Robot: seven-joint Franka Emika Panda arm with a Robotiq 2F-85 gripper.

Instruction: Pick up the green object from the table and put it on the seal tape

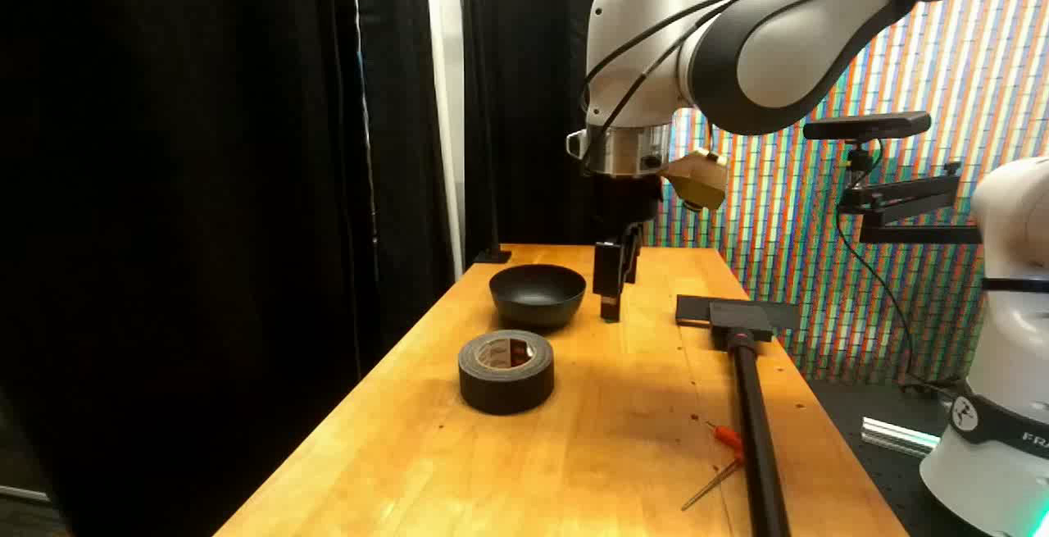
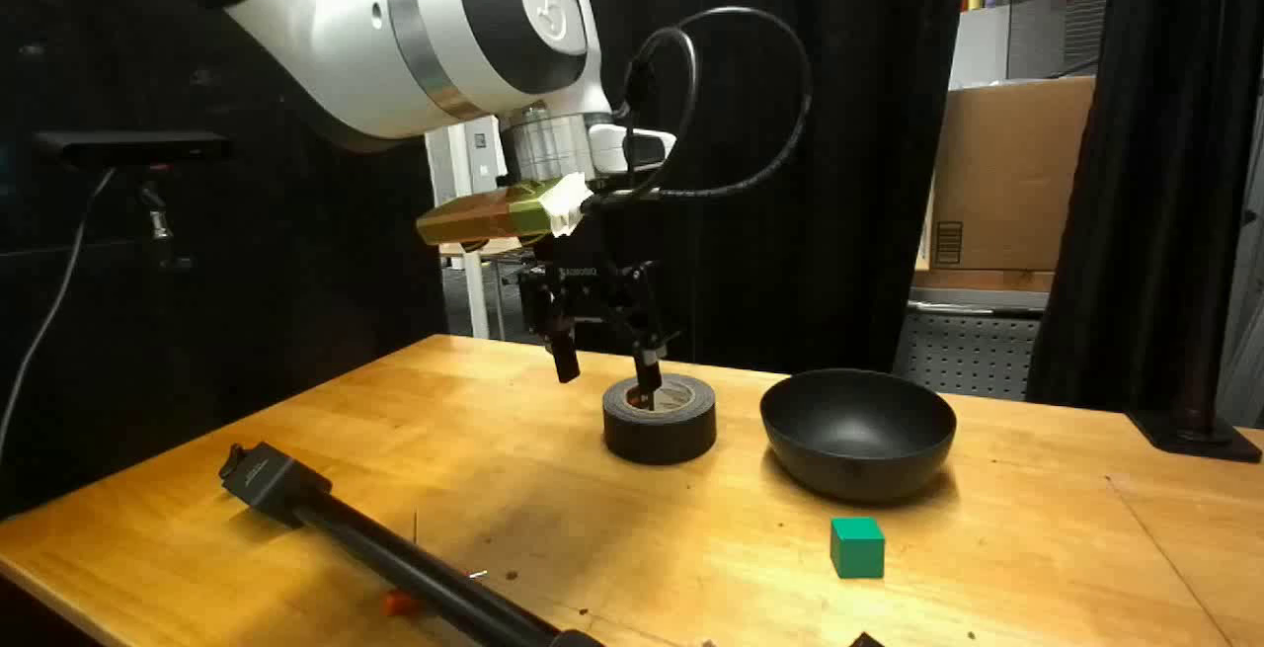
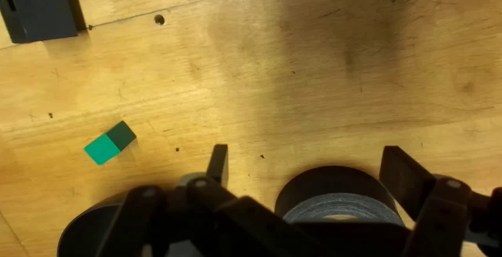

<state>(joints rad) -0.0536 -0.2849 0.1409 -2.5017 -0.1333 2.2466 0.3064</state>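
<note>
The green object (image 2: 857, 548) is a small cube on the table, standing in front of the black bowl in an exterior view. It also shows in the wrist view (image 3: 102, 149), left of the jaws. In an exterior view it does not show clearly; a finger may hide it. The seal tape (image 1: 506, 385), a dark grey-black roll, lies flat on the table; it shows in both exterior views (image 2: 660, 438). In the wrist view the tape (image 3: 333, 182) is partly hidden by the gripper. My gripper (image 2: 606, 385) is open and empty above the table, its fingers (image 3: 304, 149) wide apart.
A black bowl (image 2: 857, 440) stands beside the tape, also visible in an exterior view (image 1: 537, 299). A black pole with a block-like head (image 1: 758, 439) lies along the table. A red-handled tool (image 1: 728, 436) lies beside it. A post base (image 2: 1193, 435) stands at the table's edge.
</note>
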